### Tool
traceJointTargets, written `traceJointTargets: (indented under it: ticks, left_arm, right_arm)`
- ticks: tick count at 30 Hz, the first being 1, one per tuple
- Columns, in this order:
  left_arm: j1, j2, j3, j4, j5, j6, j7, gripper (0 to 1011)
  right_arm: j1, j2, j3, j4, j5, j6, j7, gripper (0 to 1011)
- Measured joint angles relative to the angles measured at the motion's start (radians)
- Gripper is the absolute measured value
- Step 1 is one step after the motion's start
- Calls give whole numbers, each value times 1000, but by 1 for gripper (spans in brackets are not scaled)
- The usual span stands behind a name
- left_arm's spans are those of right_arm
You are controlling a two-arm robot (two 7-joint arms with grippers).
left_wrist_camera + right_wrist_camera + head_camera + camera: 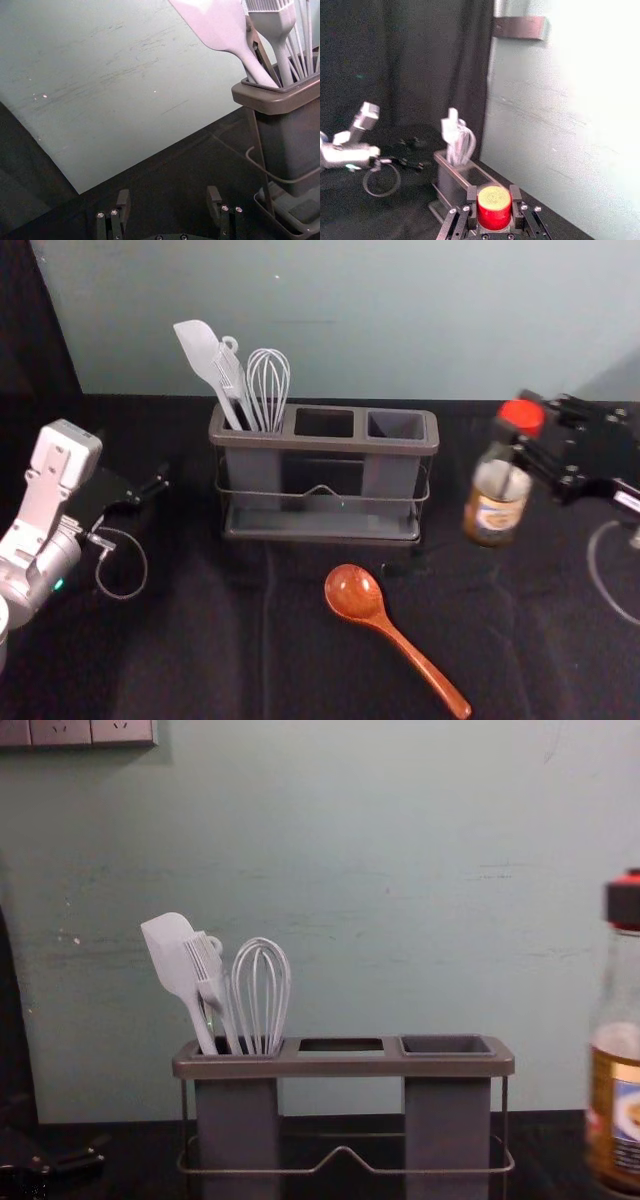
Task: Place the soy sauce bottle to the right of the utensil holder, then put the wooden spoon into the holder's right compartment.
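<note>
Red-capped bottle (pixel 494 512): was right of the holder (pixel 330 444), apart from it.
Right gripper (pixel 514 436): my jaws were closed at the bottle's cap (pixel 522 416).
Left gripper (pixel 150 488): parked left of the holder, jaws wide apart, empty.
Spoon (pixel 355 592): lay before the holder.

The head view looks forward and down over the holder (pixel 330 443) and spoon (pixel 352 590). The chest view faces the wall (pixel 400 920) from lower and nearer, just above the rim. The left wrist view looks closely past the holder's left end; the right wrist view looks over the near bottle (pixel 494 215) toward the left arm (pixel 40 505). All four share holder and wall.
</note>
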Motion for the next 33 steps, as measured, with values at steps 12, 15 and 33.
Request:
traceJointTargets:
  ticks: [12, 15, 33]
  left_arm:
    - [0, 0, 0, 0, 0, 0, 0, 1005]
    - [0, 0, 0, 0, 0, 0, 0, 1005]
    - [0, 0, 0, 0, 0, 0, 0, 1005]
  right_arm:
    - [48, -63, -10, 177, -32, -71, 24, 388]
    - [112, -110, -46, 262, -43, -103, 50, 388]
    - [354, -261, -180, 556, -111, -158, 121, 388]
